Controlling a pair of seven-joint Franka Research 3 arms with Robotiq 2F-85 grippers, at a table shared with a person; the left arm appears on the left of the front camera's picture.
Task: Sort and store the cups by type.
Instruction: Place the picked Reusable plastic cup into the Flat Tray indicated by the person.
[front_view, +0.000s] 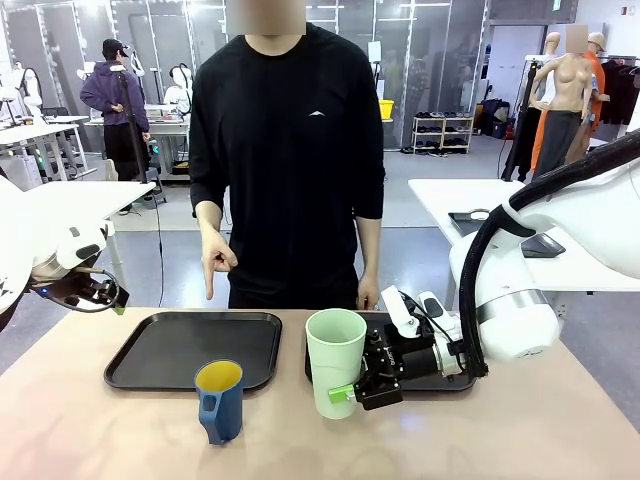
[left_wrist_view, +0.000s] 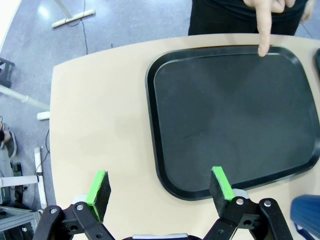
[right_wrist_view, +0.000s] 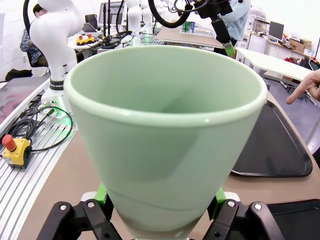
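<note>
A tall mint-green tumbler (front_view: 335, 355) is held upright in the air over the front left corner of the right black tray (front_view: 450, 383). My right gripper (front_view: 342, 388) is shut on its lower part; the right wrist view has the tumbler (right_wrist_view: 165, 125) held between the green pads (right_wrist_view: 102, 192). The dark blue mug (front_view: 220, 400) with a yellow inside stands on the table in front of the left black tray (front_view: 190, 350). My left gripper (front_view: 100, 293) hangs open above the table's left end, and in its own view the left gripper (left_wrist_view: 160, 185) looks down on the left tray (left_wrist_view: 230, 115).
A person stands at the far side. One hand (front_view: 212, 265) points a finger (left_wrist_view: 262, 30) down at the left tray's far rim. An edge of the blue mug (left_wrist_view: 307, 215) shows beside that tray. Bare table lies in front of both trays.
</note>
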